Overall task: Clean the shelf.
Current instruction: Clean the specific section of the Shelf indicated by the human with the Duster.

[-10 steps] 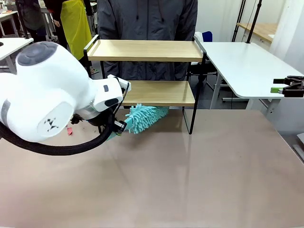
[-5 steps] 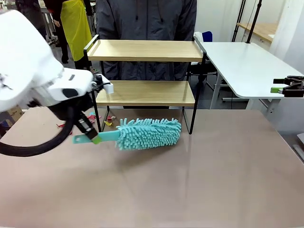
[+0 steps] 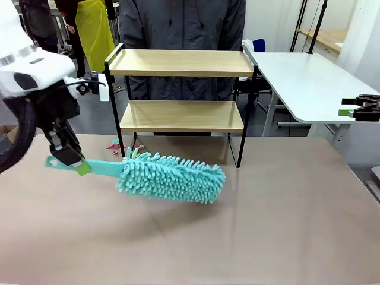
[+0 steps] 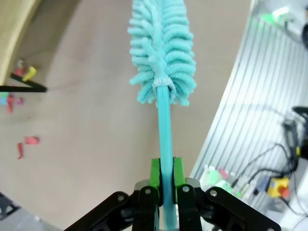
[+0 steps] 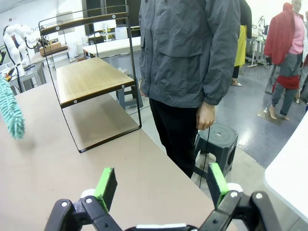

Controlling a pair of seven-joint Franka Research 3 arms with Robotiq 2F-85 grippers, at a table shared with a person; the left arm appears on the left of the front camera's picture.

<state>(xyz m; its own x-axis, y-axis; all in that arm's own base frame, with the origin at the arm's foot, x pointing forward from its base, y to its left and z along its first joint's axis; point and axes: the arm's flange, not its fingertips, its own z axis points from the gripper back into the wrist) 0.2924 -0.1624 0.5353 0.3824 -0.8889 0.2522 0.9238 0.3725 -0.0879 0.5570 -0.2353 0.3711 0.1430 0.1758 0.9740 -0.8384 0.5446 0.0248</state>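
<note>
Jaws, left gripper (image 3: 82, 167): clamped on the flat teal handle of the duster (image 3: 171, 177), a green pad on each side, close to the handle's end.
Jaws, right gripper (image 5: 161, 185): wide apart with nothing between them. I have it parked off the bench's right edge, well away from the work.
Duster: the handle runs roughly level and the fluffy head points toward the bench middle. The head is just in front of the shelf's left half and off both boards. It is hanging well clear of the bench (image 3: 249, 225).
Shelf (image 3: 181, 62): stands upright at the far edge of the bench, left of centre, with its black frame feet on the bench.
Boards: the top board and the lower board (image 3: 181, 116) both look bare from my front view, with no scraps on them. Fine dust is too small to judge.
Scraps (image 3: 127, 149): small coloured bits lie on the bench by the shelf's left legs, under the lower board.
Person (image 3: 181, 24): stands just behind the shelf at the far side, with no hands in the work area.
Progress: I'd call it mid-task. The tool is gripped firmly, but it is not on the shelf.
Left to do: by my read, wipe whichever board is unfinished, then deal with the scraps under the shelf.
</note>
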